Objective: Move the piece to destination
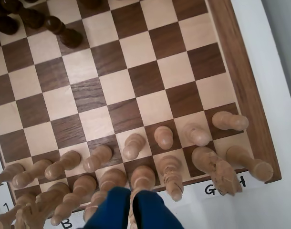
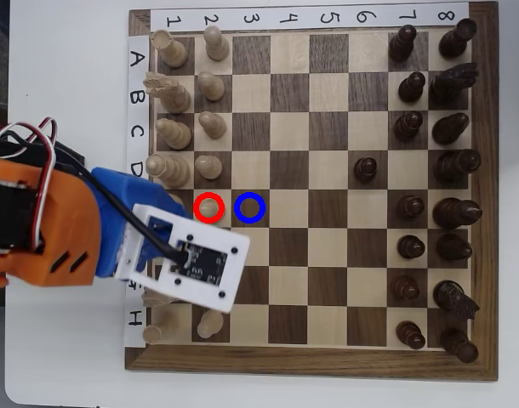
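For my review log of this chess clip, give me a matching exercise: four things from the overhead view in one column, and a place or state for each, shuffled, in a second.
Things:
1. pale pawn in the red ring
2. blue ring
3. lone advanced dark pawn
4. gripper

Places or states:
A. stands alone in column 6, ahead of the other dark pieces
B. marks an empty dark square in column 3
C. on a light square in column 2, not yet moved
D. blue fingers low over the pale back rows in the wrist view, holding nothing

Pairs: 1-C, 2-B, 3-A, 4-D
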